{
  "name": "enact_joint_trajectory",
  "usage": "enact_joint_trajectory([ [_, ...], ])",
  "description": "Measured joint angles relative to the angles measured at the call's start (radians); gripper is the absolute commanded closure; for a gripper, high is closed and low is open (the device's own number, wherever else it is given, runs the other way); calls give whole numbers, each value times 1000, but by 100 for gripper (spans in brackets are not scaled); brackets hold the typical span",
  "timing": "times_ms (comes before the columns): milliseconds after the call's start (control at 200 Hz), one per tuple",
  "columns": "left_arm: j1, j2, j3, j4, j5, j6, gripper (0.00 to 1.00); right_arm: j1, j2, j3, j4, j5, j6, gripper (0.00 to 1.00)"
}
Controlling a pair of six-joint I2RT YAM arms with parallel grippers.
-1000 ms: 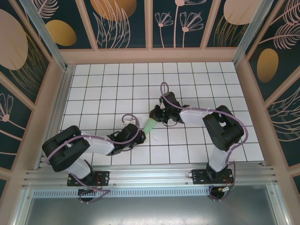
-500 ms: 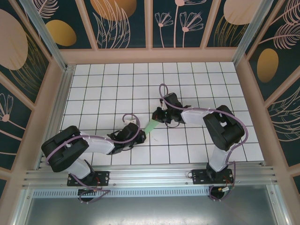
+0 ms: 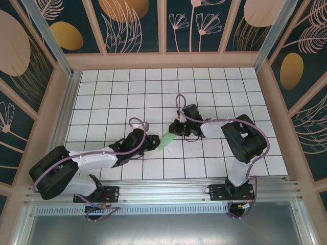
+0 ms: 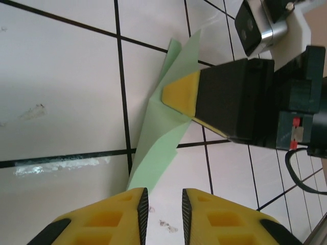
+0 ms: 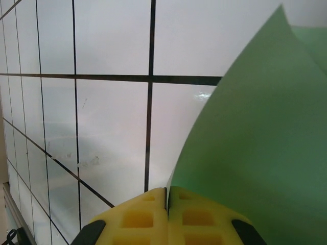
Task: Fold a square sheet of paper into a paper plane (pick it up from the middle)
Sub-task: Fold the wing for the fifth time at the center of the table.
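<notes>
The square sheet of paper is folded into a slim, light green paper plane (image 3: 166, 142). It slants above the white tiled table (image 3: 112, 97) near the middle. My right gripper (image 3: 177, 132) is shut on its upper end, and in the right wrist view the green paper (image 5: 255, 153) rises from between the closed jaws (image 5: 167, 198). My left gripper (image 3: 154, 143) is just left of the plane's lower end. In the left wrist view its jaws (image 4: 162, 204) stand a little apart with bare table between them. The plane's tail (image 4: 158, 148) ends at the tip of the left finger.
Wooden walls with dark flower panels (image 3: 163, 25) enclose the table on three sides. An aluminium rail (image 3: 163, 194) carries both arm bases along the near edge. Open tiles lie behind and to the left of the grippers.
My left gripper has opened and let go of the plane's lower end, and the left arm has risen. The right gripper has shifted slightly right and nearer with the paper.
</notes>
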Motion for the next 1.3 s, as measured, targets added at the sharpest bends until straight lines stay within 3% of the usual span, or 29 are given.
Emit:
enact_joint_trajectory([
  [170,41,76,42,0,54,1,60,-11,0,-47,70,-45,0,97],
  [525,44,218,111,11,156,157,59,-53,0,-66,139,-94,13,96],
  [1156,-19,302,169,-94,41,283,89,-71,0,-68,157,-109,39,95],
  [1301,-40,308,180,-101,8,306,94,-72,0,-68,157,-113,44,87],
])
